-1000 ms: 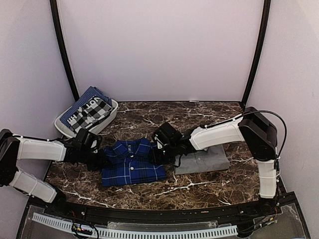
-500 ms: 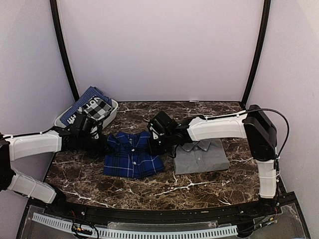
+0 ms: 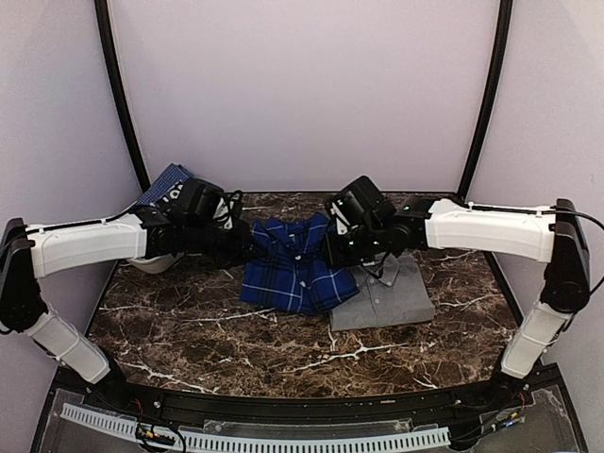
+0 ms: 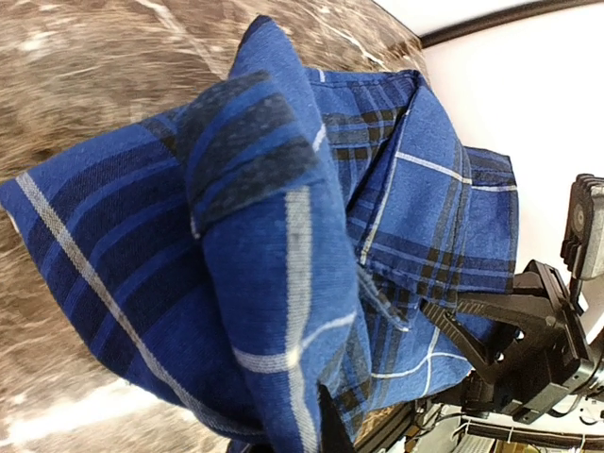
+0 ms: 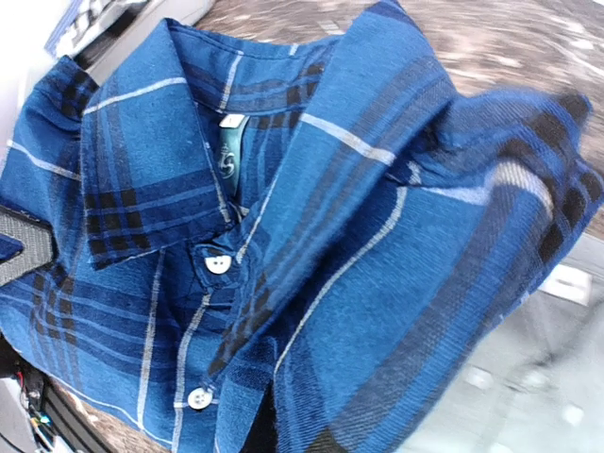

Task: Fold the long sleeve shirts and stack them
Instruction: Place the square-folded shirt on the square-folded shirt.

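Stacking step: left gripper (image 3: 236, 243) & right gripper (image 3: 332, 250) both clamp the plaid shirt (image 3: 293, 269), raised beside the folded grey shirt (image 3: 392, 302). Next you carry it right, lower it square on top.

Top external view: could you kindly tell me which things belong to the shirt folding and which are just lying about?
Job: blue plaid shirt, grey shirt.
Lying about: white bin, patterned cloth in it.

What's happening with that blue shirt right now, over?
Left gripper, right gripper shut on plaid shirt, collar end lifted. Folded grey shirt beside it. Nothing blocking.
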Available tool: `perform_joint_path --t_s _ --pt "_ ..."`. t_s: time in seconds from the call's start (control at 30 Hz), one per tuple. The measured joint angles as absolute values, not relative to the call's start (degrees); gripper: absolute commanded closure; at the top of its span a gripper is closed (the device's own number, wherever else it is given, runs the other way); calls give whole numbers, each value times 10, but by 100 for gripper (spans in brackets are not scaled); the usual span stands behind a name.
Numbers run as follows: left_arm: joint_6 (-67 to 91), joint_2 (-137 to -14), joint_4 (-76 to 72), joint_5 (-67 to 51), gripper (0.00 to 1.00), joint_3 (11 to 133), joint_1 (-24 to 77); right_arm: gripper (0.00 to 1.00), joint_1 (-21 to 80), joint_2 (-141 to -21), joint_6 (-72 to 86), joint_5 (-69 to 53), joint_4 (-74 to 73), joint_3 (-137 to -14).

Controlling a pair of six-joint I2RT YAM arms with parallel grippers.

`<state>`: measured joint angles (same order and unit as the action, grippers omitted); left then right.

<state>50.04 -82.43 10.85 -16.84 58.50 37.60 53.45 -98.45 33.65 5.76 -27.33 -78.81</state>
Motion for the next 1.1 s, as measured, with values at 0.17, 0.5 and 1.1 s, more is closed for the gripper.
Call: perform_joint_path --t_s 0.17,0.5,1.1 --pt "520 -931 83 -159 100 680 435 100 490 -891 332 78 -282 -683" --pt "564 -1102 53 -137 100 832 529 100 383 -717 313 88 -326 -540" --pt "593 -1166 44 -117 77 892 551 55 277 -706 254 60 -299 -477"
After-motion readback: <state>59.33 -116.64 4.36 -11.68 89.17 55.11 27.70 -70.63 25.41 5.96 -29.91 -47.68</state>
